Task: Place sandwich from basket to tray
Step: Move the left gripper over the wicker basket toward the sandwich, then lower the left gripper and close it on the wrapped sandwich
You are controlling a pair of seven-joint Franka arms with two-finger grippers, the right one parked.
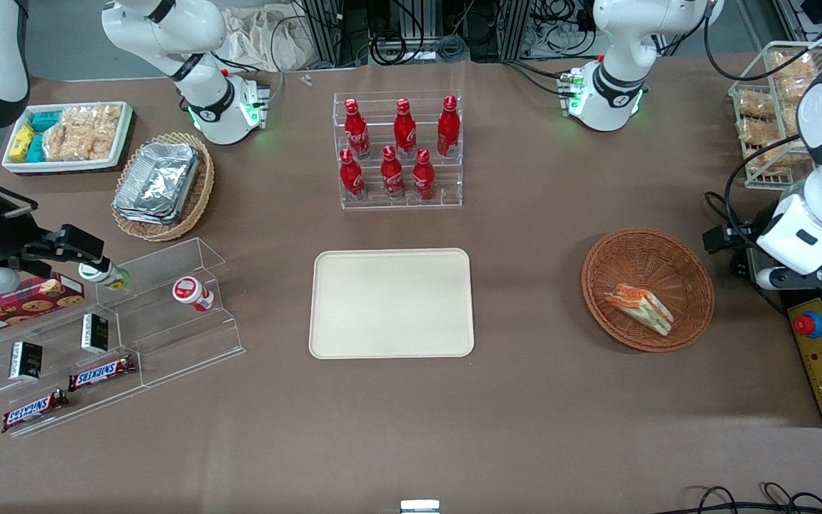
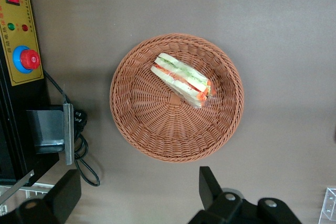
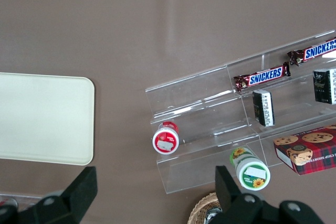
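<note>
Brown table (image 1: 525, 400): gripper (image 2: 139, 195) gapes above basket (image 2: 142, 124), sandwich (image 2: 183, 79) inside.

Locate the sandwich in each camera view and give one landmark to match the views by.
Front view: the sandwich lies in the basket, at the working arm's end of the table.
Left wrist view: sandwich in the basket, below the open gripper.
Right wrist view: not in it.
Shared landmark: the red emergency button.

- The left arm (image 1: 821, 207) is raised at the working end of the table, wrist bent downward.
- Its gripper (image 2: 139, 195) hangs in the air (fingers (image 2: 210, 184) spread wide apart), gripping nothing.
</note>
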